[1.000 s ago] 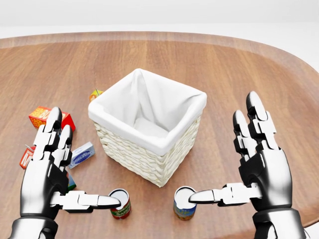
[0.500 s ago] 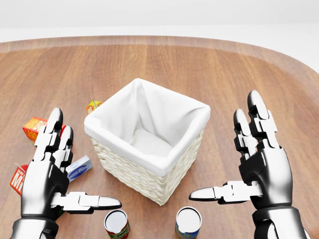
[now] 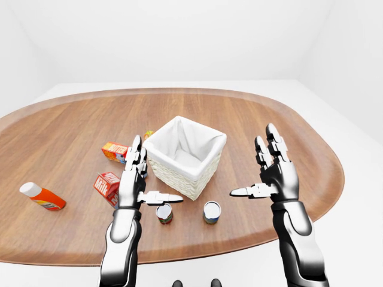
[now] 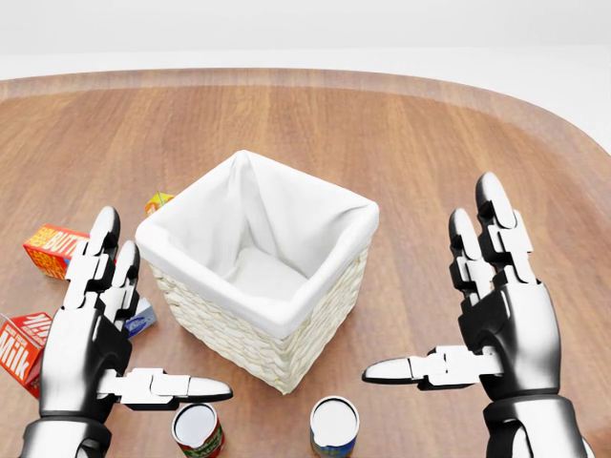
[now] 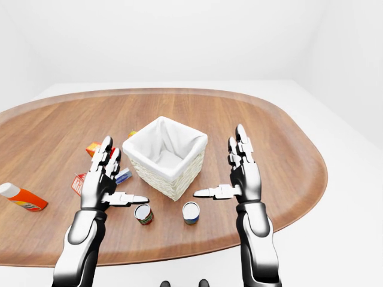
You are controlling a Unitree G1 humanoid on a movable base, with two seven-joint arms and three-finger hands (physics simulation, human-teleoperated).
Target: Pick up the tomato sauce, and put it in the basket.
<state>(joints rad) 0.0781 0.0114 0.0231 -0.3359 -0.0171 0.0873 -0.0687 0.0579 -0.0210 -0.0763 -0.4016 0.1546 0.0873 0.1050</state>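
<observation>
The robot had not grabbed anything yet; both hands hung with fingers spread, the left hand (image 4: 91, 329) just above the red can (image 4: 198, 430), likely the tomato sauce, near the basket (image 4: 243, 329); next the left hand should drop and close round it.

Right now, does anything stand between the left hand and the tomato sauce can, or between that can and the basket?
Nothing visible does. The open left hand hangs just up and left of the tomato sauce can in the head view. Only bare table lies between that can and the basket. The other can stands apart on its right.
</observation>
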